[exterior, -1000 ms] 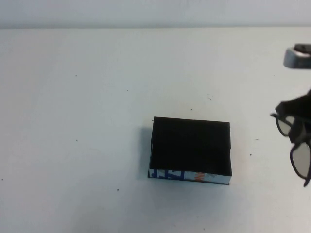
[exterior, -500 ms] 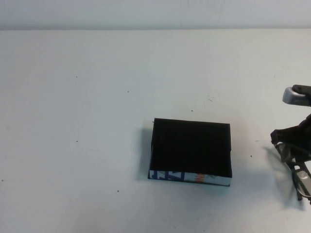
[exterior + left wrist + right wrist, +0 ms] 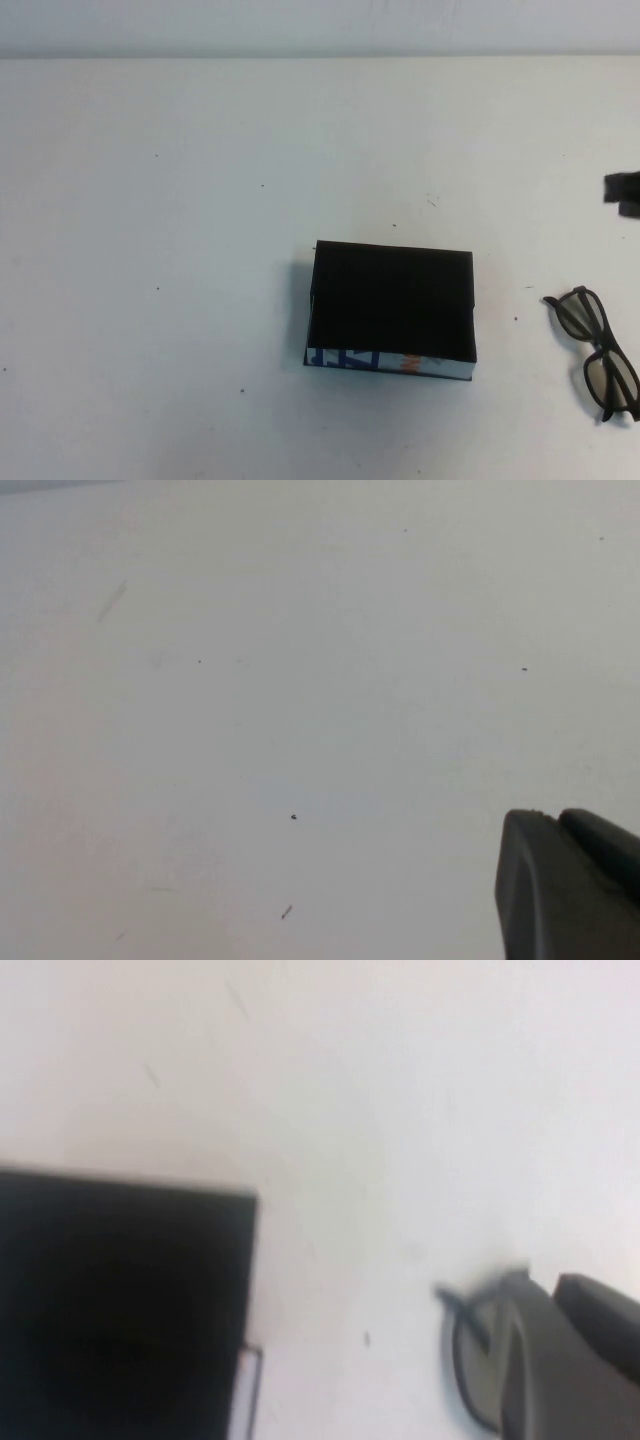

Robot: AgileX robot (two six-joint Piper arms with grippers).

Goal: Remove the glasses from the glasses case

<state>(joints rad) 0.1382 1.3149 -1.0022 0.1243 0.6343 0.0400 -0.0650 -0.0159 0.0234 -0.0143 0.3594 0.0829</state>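
Glasses case (image 3: 391,308) sat on the white bench (image 3: 180,200) just right of centre, black top, white front edge with blue and orange print too small to read; glasses (image 3: 597,352) lay flat on the bench at about 3 o'clock from it, apart, lenses up, nothing gripping them. Right pincer (image 3: 623,191) showed only as a dark bit at the right edge, at 12 o'clock from the glasses and clear of them, opening couldn't be told. Left pincer (image 3: 570,885) seen only in its wrist view over bare bench, opening couldn't be told either.
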